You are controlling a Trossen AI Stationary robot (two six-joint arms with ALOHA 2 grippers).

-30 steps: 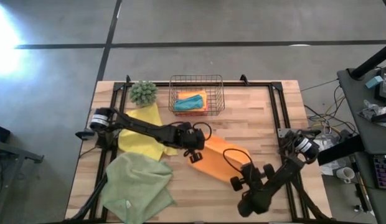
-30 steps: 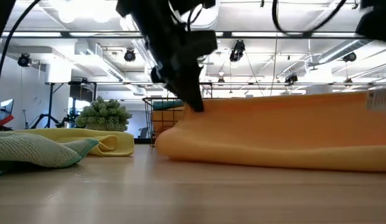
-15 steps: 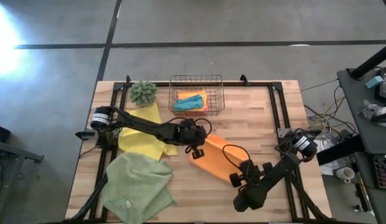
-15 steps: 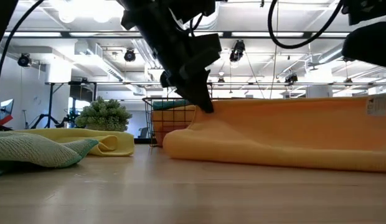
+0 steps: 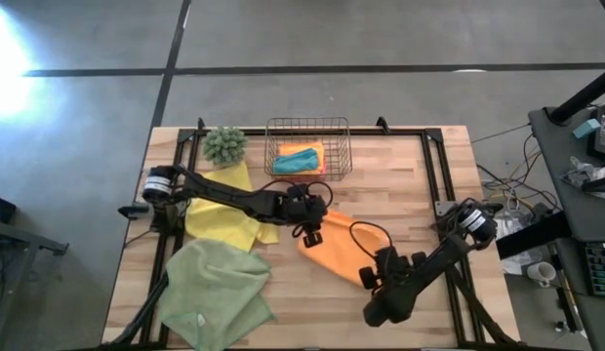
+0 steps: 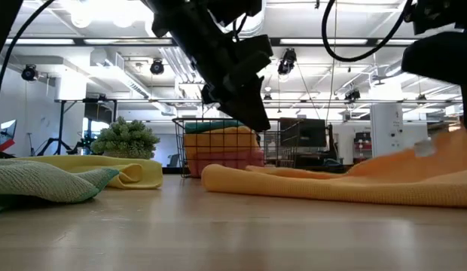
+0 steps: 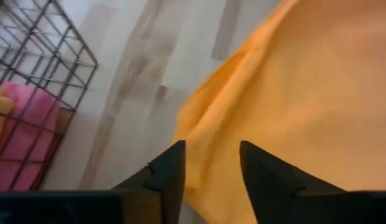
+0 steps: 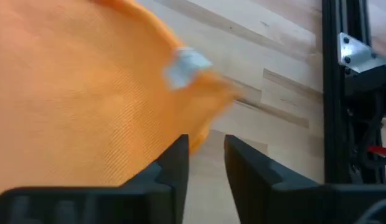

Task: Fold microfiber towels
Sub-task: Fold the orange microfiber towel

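Note:
An orange towel (image 5: 343,249) lies low and rumpled on the table's middle, a white tag (image 8: 187,65) at its near right corner. My left gripper (image 5: 312,232) hovers open just above the towel's far left end (image 7: 243,93). My right gripper (image 5: 373,280) stands open by the tagged corner, which sits a little raised (image 6: 422,148) in the low view. Neither gripper has cloth between its fingers. A yellow towel (image 5: 224,205) and a sage green towel (image 5: 215,288) lie on the table's left side.
A dark wire basket (image 5: 268,146) at the far middle holds teal, orange and pink cloths. A spiky green ball plant (image 5: 224,144) stands to its left. Black frame rails (image 5: 441,185) run along the table's left and right sides. Bare wood lies to the right of the orange towel.
Both grippers held the orange towel's upper edge raised as an upright sheet and carried it slightly toward the far edge. Both have now opened and let go. The sheet has fallen into a low layer on the table, its tagged right end last.

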